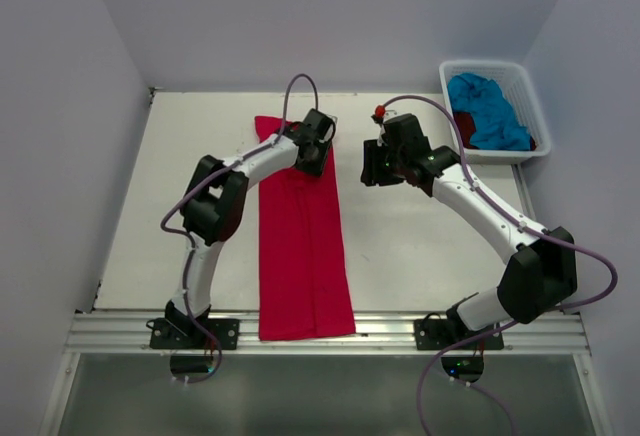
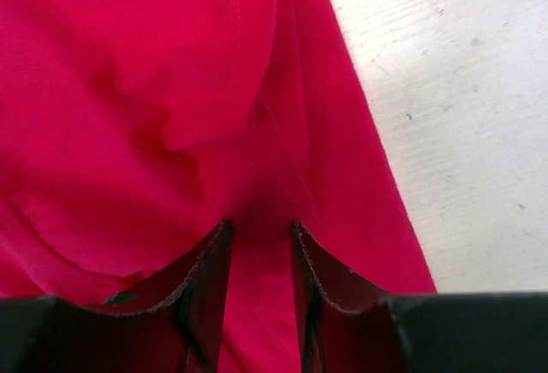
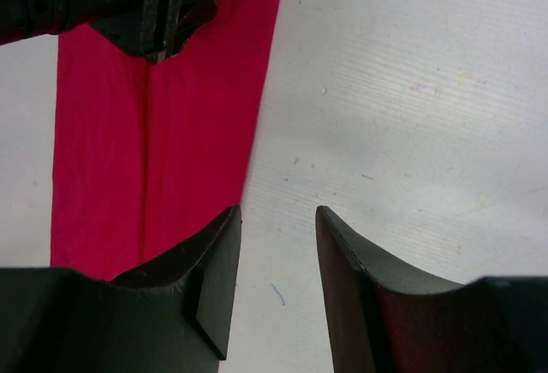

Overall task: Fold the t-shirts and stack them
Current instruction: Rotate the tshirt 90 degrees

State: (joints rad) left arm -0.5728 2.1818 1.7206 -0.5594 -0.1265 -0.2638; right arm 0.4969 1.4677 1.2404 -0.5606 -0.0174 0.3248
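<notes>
The bright red-pink shirt (image 1: 300, 256) lies on the tabletop (image 1: 420, 246) as one long folded strip, cross folds not yet made. The turquoise shirt (image 1: 490, 111) and dark red shirt (image 1: 464, 128) wait in the basket (image 1: 480, 64). My left hand (image 2: 261, 227) rests on the strip's far end and I cannot tell if it is pinching cloth; my right hand (image 3: 278, 210) hangs open alongside.

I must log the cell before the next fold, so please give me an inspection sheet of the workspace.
Surface: white table, faint marks.
Job's things: red-pink t-shirt folded into a long strip on the table; turquoise t-shirt and dark red t-shirt in the white basket, far right corner.
Clutter: nothing seen.
Grippers: left gripper open over the strip's far end; right gripper open above the table beside it.
Cables: purple cables loop along both arms.
Surroundings: pale walls on three sides; metal rail at the near edge.
</notes>
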